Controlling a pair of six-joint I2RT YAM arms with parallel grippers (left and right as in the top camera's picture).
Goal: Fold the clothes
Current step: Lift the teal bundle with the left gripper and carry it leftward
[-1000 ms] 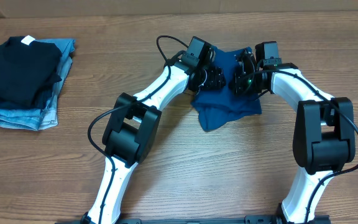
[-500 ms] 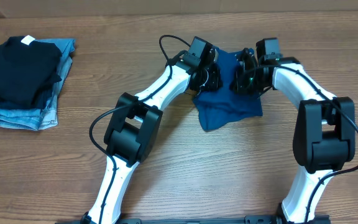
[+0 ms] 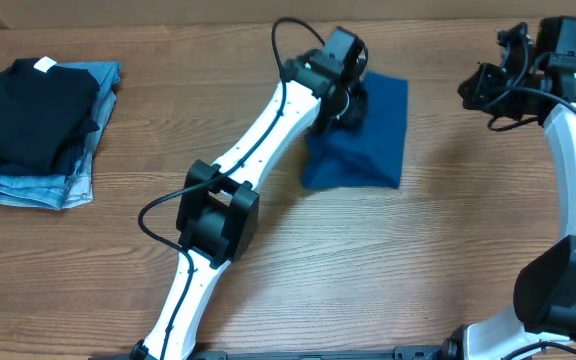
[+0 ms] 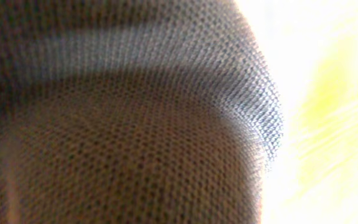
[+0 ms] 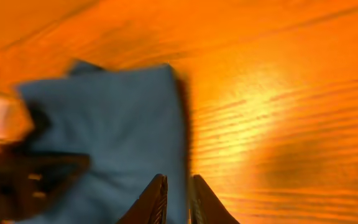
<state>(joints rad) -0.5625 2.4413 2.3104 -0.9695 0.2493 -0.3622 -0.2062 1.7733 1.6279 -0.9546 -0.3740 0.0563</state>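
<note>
The clothes (image 3: 368, 135), a teal-blue shirt, are folded and being lifted by my left gripper at the back middle of the table. My left gripper (image 3: 343, 100) holds the shirt's upper left edge. Blue knit fabric (image 4: 135, 124) fills the left wrist view right up to the lens, so that gripper's fingers are hidden. My right gripper (image 3: 483, 88) hangs well off to the right of the shirt, touching nothing. In the right wrist view its fingertips (image 5: 160, 193) stand a narrow gap apart with nothing between them, and the shirt (image 5: 117, 118) lies ahead to the left.
A folded black garment (image 3: 33, 105) rests on light-blue jeans (image 3: 28, 185) at the far left. Bare wooden table (image 3: 448, 230) surrounds the shirt. The left arm (image 3: 268, 130) stretches diagonally from the front toward the shirt.
The right gripper has left the shirt and swung far to the right, its jaws parting slightly. The left gripper has moved up, and the rumpled shirt is now folded and being lifted.
</note>
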